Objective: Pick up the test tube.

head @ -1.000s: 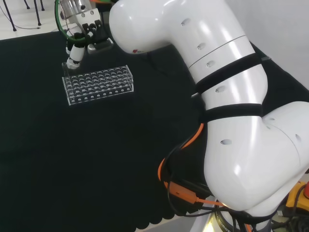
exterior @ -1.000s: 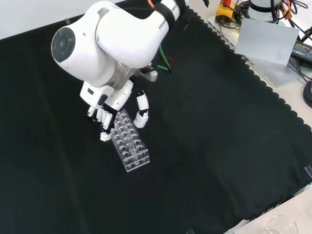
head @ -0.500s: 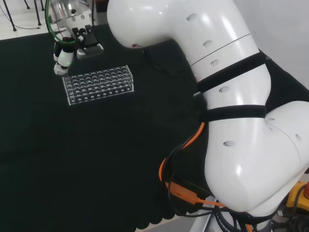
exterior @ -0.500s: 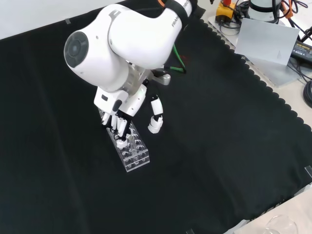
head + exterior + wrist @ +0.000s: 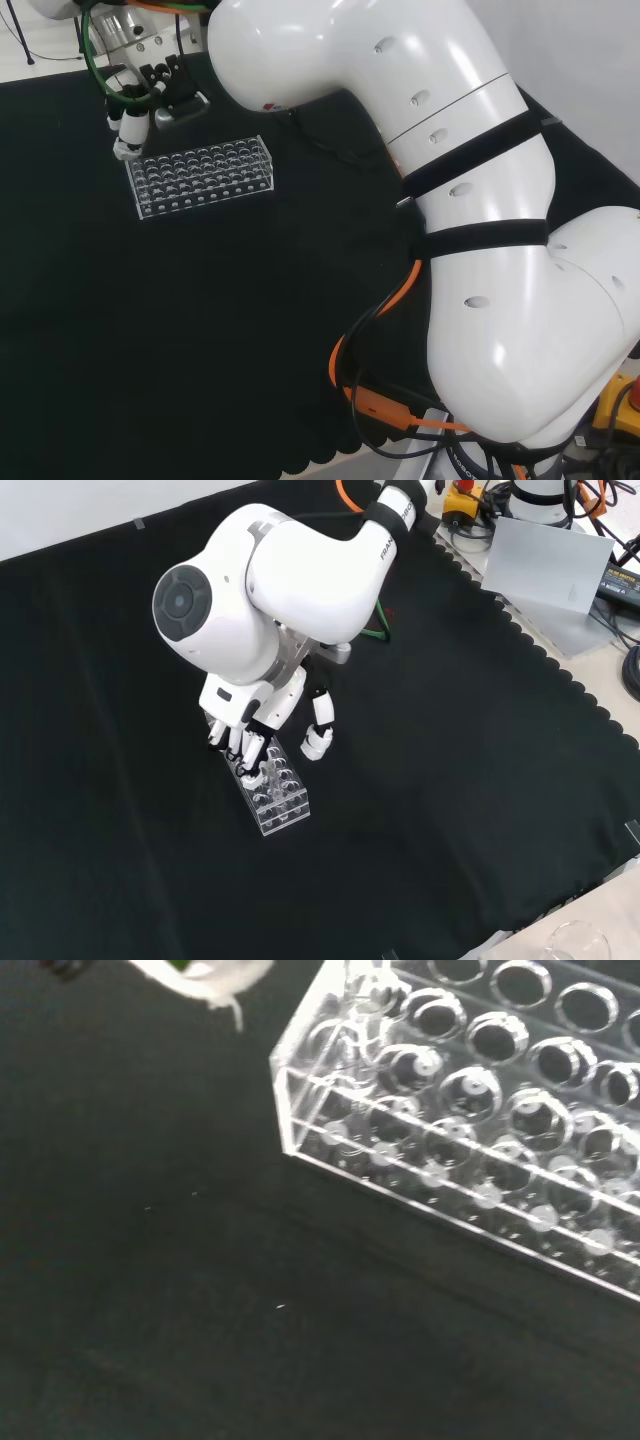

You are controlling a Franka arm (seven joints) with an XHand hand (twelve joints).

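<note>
A clear rack with many round holes lies on the black cloth. In the head view it is at the upper left, and the hand hangs over its left end. One white finger points down there, and its tip is just beside the rack's far left corner. I cannot tell from this view if it touches the rack.

In the front view the rack lies a little left of the middle of the cloth. The hand comes down from the big white link of the arm onto the far end of the rack. Its fingers are bent down, close together, over the far holes, and the thumb stands apart to the right, over the cloth and not over the rack.

In the wrist view the corner of the rack is close and large. A thin clear tube seems to stand upright in a hole at this corner (the glass is hard to see against the clear rack). A blurred white part of the hand is near it, but they are apart. I cannot tell if the fingers pinch the tube.
</note>
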